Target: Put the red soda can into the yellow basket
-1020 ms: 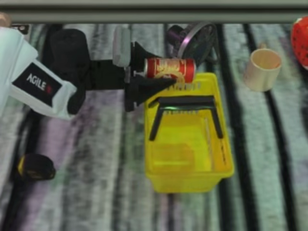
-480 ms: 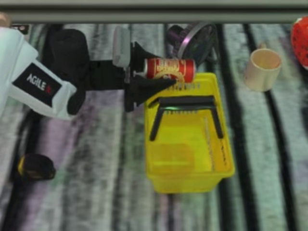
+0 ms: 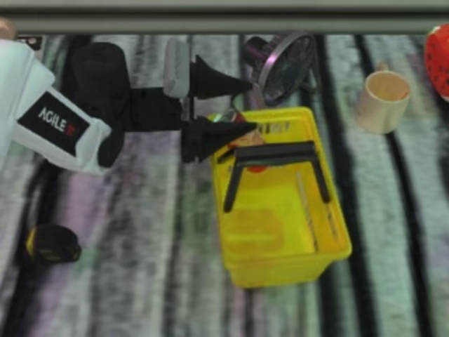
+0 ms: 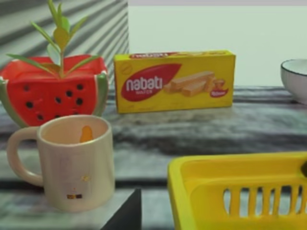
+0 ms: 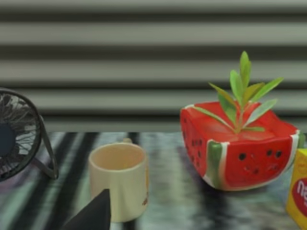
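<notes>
Can (image 3: 254, 163) lies inside the basket (image 3: 337, 242), at its far end, mostly hidden under the black handle (image 3: 275, 156). Left gripper (image 3: 242, 109) hangs just beside that rim, fingers spread and empty. Lifting straight up should clear the handle; fan (image 3: 280, 60) crowds the far side.

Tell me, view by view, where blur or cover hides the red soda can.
Top view: red soda can is a smeared patch inside the yellow basket, crossed by its black handle, beside the open left gripper. Left wrist view: only the basket rim. Right wrist view: neither.
</notes>
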